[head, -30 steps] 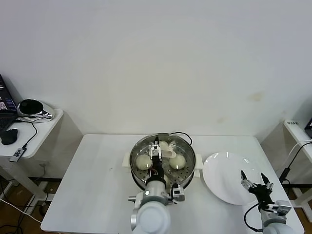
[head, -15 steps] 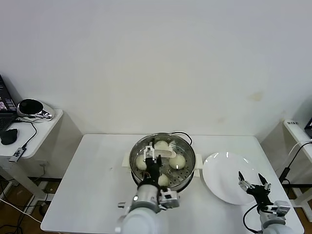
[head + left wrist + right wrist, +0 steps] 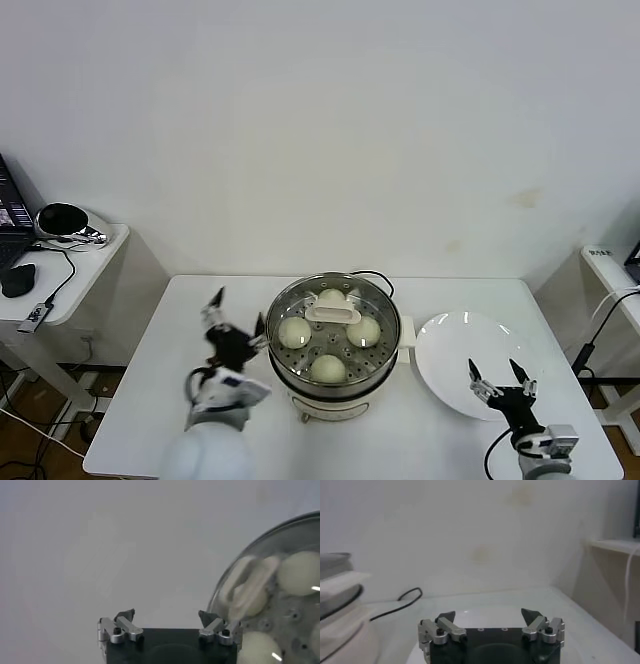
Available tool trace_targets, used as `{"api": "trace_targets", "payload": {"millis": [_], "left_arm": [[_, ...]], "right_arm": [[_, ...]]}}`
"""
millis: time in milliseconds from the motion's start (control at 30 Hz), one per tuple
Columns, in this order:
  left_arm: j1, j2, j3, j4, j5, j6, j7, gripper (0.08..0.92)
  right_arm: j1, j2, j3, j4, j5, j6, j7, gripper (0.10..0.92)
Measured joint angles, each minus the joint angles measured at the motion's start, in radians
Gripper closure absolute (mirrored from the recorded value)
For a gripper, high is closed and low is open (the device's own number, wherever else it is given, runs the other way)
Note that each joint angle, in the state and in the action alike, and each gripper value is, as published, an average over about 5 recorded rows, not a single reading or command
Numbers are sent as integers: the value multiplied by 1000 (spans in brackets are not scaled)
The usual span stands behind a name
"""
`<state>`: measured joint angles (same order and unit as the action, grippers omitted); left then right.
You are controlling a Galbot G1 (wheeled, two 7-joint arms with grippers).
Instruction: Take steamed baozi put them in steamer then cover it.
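Four steamed baozi now sit inside the steamer at the middle of the desk, spaced at about twelve, three, six and nine o'clock under the cover, whose cream bar handle lies across the centre. A second ago the left gripper was directly over the pot at the handle; it has since let go and drawn off to the steamer's nine o'clock, jaws spread wide and empty, with the lid's rim just beside one fingertip in the left wrist view. That suggests the covering step is done and the task is essentially complete, though whether the lid is seated evenly all round is hard to judge from the head view. The right gripper waits at the steamer's four o'clock, over the near edge of the white plate, jaws also wide with nothing between them; it has slid slightly left, toward the steamer. No brand, label or legible writing shows on the steamer, lid or plate.
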<state>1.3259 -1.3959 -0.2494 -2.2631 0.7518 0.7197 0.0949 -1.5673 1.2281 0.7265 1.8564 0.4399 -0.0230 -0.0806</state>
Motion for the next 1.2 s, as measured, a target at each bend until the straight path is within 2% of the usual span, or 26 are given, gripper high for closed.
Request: {"api": "trace_targets", "payload": {"millis": [200,367,500,700,1200], "left_arm": [[145,0,-170,39,-292,-161,-125,177],[240,-1,-265,74,-460,-326,-144,177],[300,-5,-307,89,-545,-395,-139,177],[360,-10,-339,94,-630,-439,-117,177],[444,-32,-354,92,-688,-457,-80,177]], "right_arm": [[-15,14,-15,22,-26,-15,6,203],[-33,26,-27,44,-42,-32,7,203],[-49,27,-44,52,-59,-36,9,203],[-74,26,-55,69,-95,-42,6,203],[-154,20,-55,158,-135,-92,-1,203]]}}
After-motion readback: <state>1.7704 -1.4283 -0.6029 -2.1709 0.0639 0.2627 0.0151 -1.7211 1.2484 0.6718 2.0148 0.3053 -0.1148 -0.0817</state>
